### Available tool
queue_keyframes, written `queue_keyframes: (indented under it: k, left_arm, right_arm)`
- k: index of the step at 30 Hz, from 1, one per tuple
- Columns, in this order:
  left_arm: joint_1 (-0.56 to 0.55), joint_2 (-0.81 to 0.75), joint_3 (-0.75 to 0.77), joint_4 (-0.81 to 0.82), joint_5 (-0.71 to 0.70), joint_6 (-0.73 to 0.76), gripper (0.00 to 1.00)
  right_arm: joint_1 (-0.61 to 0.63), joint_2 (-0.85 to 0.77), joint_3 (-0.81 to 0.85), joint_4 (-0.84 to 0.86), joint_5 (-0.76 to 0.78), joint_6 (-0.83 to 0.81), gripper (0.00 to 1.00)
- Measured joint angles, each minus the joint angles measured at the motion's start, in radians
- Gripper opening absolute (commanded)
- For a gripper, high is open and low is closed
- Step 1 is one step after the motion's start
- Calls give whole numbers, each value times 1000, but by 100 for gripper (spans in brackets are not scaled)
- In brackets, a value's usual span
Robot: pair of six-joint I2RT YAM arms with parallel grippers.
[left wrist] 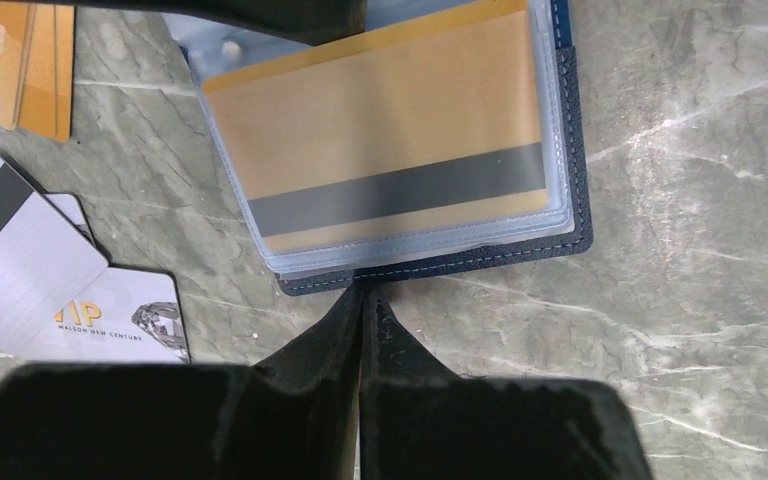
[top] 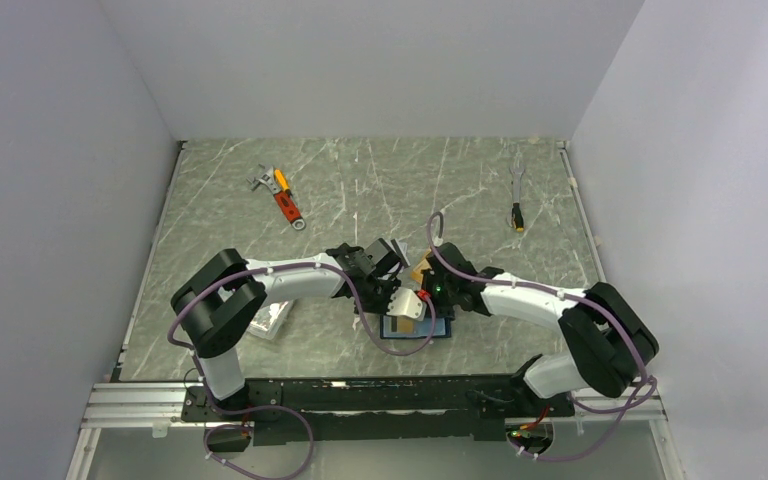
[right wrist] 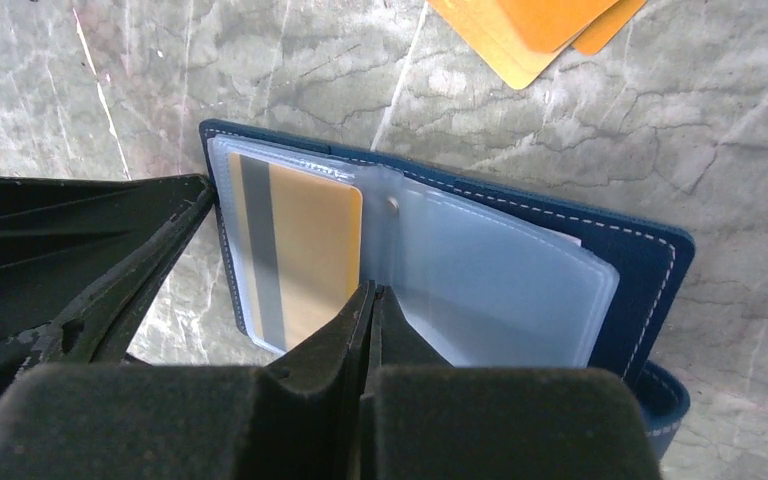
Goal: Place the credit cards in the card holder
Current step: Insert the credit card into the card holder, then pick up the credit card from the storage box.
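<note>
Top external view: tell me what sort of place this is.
Probably a robot test cell: plain white walls box in a marble-patterned table; a left arm and right arm are bolted to a metal rail at its near edge.

A fixed camera high above and behind the arm bases (top: 380,400) looks down on the whole table (top: 380,180) from well back, the near edge at the bottom. Each wrist camera sits close over the tabletop, looking down past its own jaws. The left gripper (left wrist: 363,292) view faces the card holder (left wrist: 570,200) from one side, the right gripper (right wrist: 372,290) view from another. All three views share the open holder, and both close views share its orange-gold card (left wrist: 380,110).
</note>
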Motion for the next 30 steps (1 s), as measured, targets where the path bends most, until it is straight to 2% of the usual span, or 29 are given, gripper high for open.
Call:
queue_keyframes:
  k: [10, 21, 23, 30]
  left_arm:
    - [0, -7, -10, 11, -10, 1, 7]
    - [0, -7, -9, 7, -19, 0, 7]
    - [0, -7, -8, 6, -21, -1, 7]
    - [5, -8, 9, -17, -23, -8, 9]
  right_arm:
    - [-35, 34, 51, -27, 12, -31, 0]
    - [-6, 87, 76, 4, -3, -30, 0]
    - [-5, 81, 76, -1, 0, -30, 5]
    - [-37, -55, 75, -62, 26, -36, 35]
